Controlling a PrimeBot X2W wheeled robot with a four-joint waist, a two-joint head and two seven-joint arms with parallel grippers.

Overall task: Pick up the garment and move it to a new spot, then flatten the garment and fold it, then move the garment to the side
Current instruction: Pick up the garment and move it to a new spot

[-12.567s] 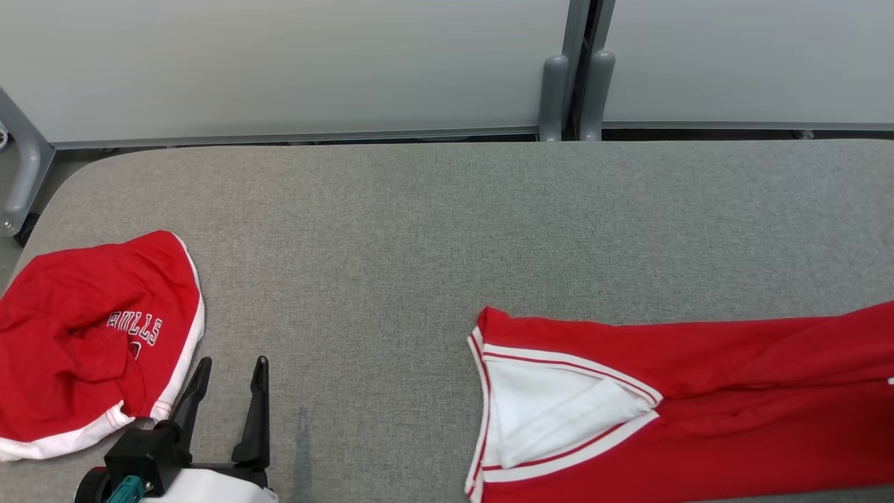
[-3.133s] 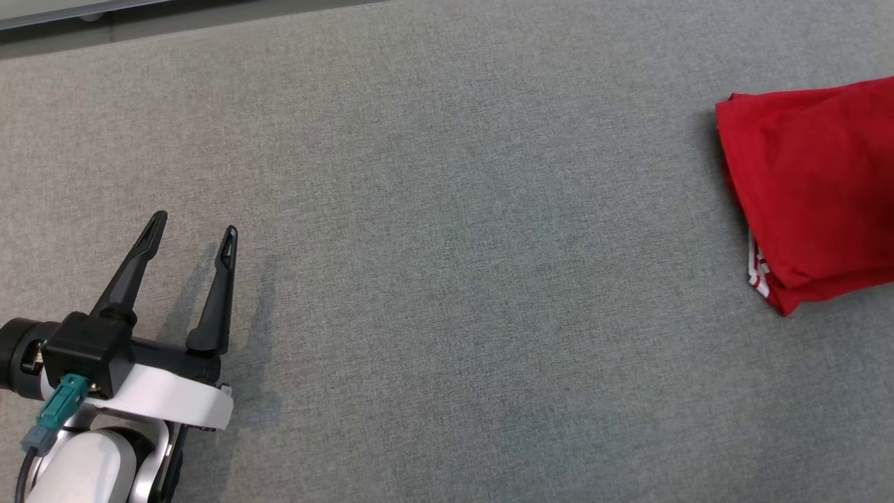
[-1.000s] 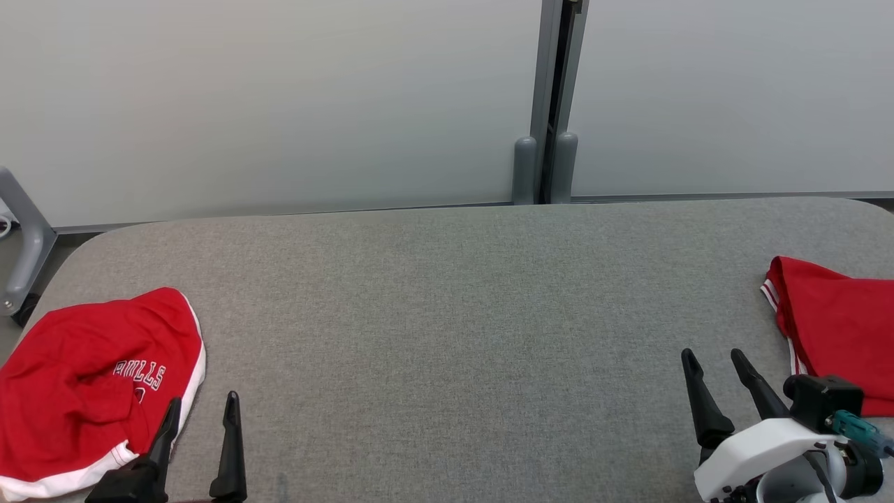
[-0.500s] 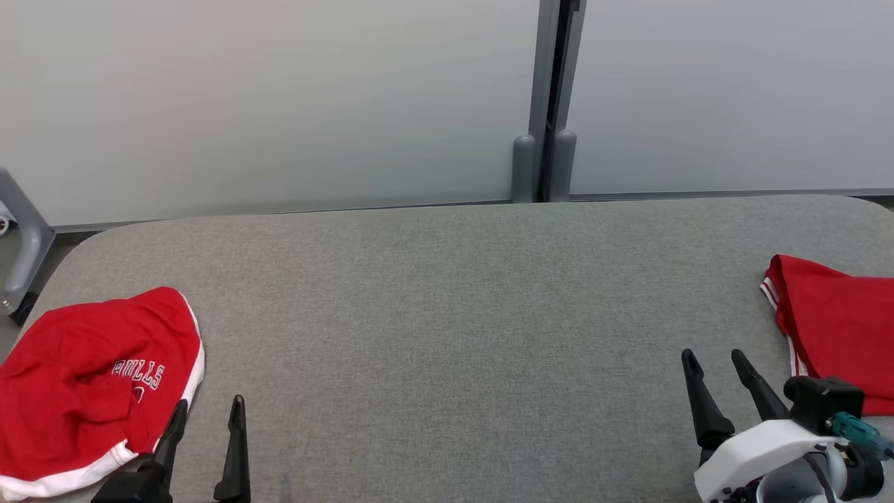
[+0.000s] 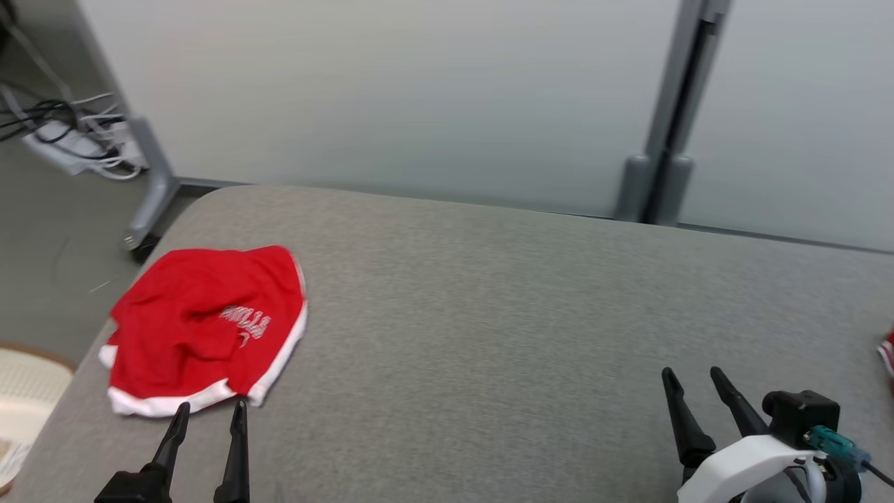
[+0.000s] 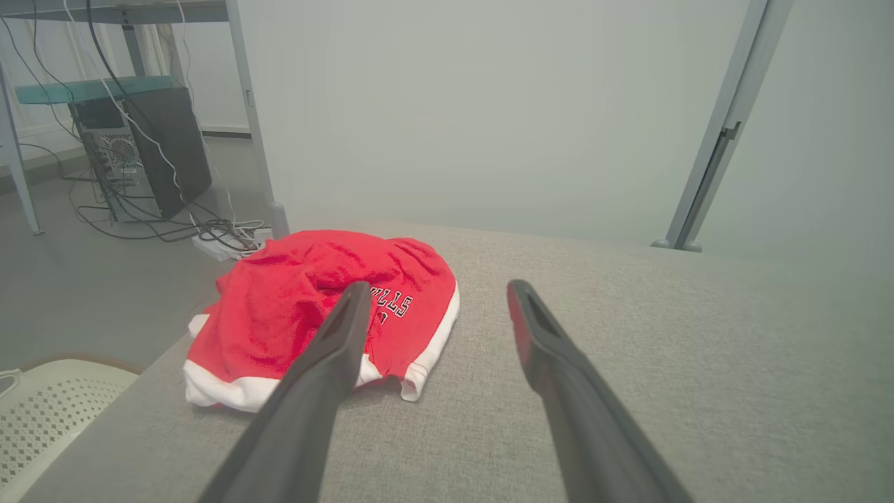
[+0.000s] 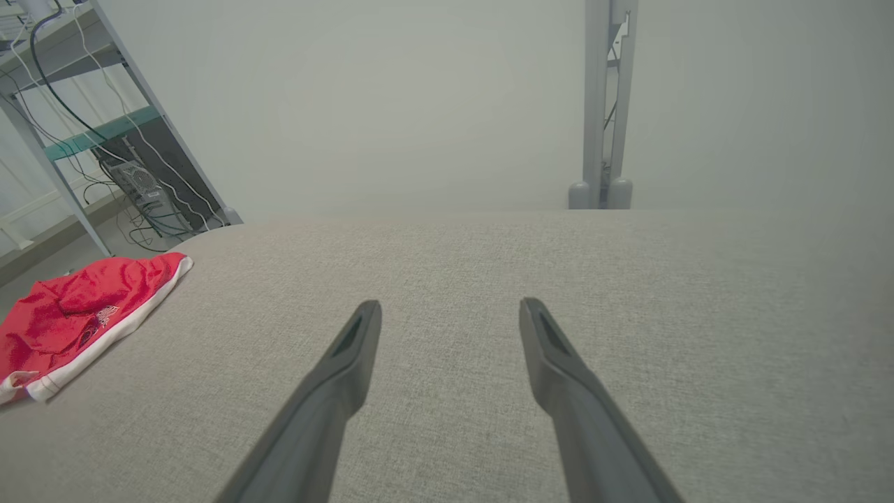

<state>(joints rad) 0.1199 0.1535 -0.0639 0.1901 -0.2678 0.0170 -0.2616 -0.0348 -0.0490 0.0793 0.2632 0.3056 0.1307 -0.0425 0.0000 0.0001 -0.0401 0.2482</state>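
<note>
left gripper (image 5: 211,406) and right gripper (image 5: 691,373) both with long skinny matte-black fingers (image 5: 682,419) tapering to points, right wrist a glossy white curved shell (image 5: 740,466), boxy black block (image 5: 800,412), teal plug (image 5: 827,439) with thin dark cable (image 5: 876,475)

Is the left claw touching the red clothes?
No. Head view: the left gripper has one fingertip at the red garment's white hem, but not touching it.

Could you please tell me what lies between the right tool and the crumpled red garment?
Just bare grey tabletop lies between the right tool and the red garment, as the head view shows.
</note>
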